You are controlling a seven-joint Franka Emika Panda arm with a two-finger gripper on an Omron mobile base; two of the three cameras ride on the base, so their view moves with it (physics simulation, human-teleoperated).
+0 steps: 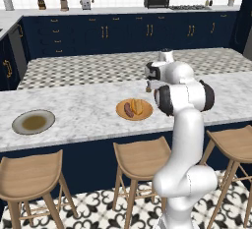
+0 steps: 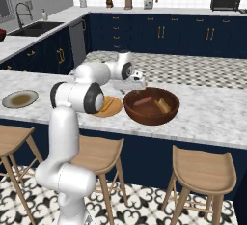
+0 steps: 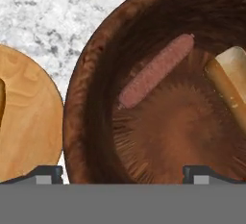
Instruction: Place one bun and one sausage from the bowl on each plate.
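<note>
One sausage (image 3: 156, 70) and one bun (image 3: 231, 83) remain in the bowl (image 2: 151, 106), which sits on the marble surface (image 1: 83, 110) just beside the orange plate (image 1: 134, 109) already carrying a pair. The end effector (image 3: 123, 172) hangs above the bowl's left side, spread wide and empty. It would do well to line its fingertips across the sausage's middle before descending, clear of the rim; the grey plate (image 1: 33, 122) lies well apart

Glossy brown bowl (image 3: 91, 74), prob. wood; marble counter (image 3: 43, 16)
</note>
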